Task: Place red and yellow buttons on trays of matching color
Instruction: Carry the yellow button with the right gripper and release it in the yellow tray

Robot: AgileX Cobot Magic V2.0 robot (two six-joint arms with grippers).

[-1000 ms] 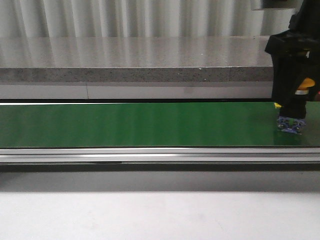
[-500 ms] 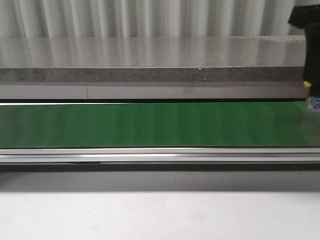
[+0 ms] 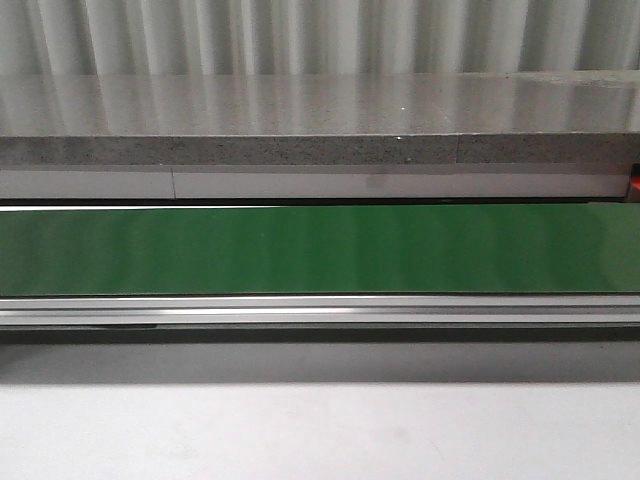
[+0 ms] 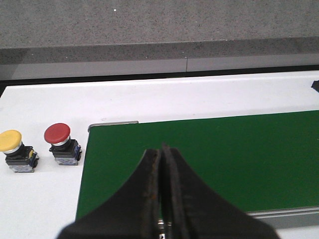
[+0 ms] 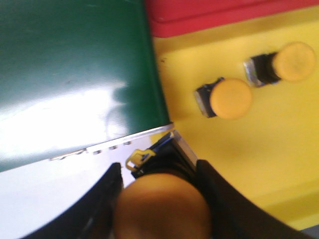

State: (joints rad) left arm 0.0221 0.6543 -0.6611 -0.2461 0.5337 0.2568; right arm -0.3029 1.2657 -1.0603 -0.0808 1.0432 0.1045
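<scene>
In the right wrist view my right gripper [image 5: 158, 172] is shut on a yellow button [image 5: 163, 204], held at the edge where the green belt [image 5: 75, 64] meets the yellow tray [image 5: 249, 144]. Two yellow buttons [image 5: 224, 98] [image 5: 286, 63] lie on that tray. A strip of the red tray [image 5: 209, 12] shows beyond it. In the left wrist view my left gripper [image 4: 163, 149] is shut and empty over the belt's end [image 4: 199, 159]. A red button [image 4: 60, 143] and a yellow button [image 4: 16, 150] stand on the white table beside the belt. Neither gripper shows in the front view.
The front view holds the long green belt [image 3: 320, 248] with its metal rail [image 3: 320, 310] and a grey stone ledge [image 3: 300, 120] behind. White table surface [image 4: 45, 199] surrounds the belt's left end.
The right arm, carrying the yellow button, has moved rightward off the belt's right end and left the front view entirely.
</scene>
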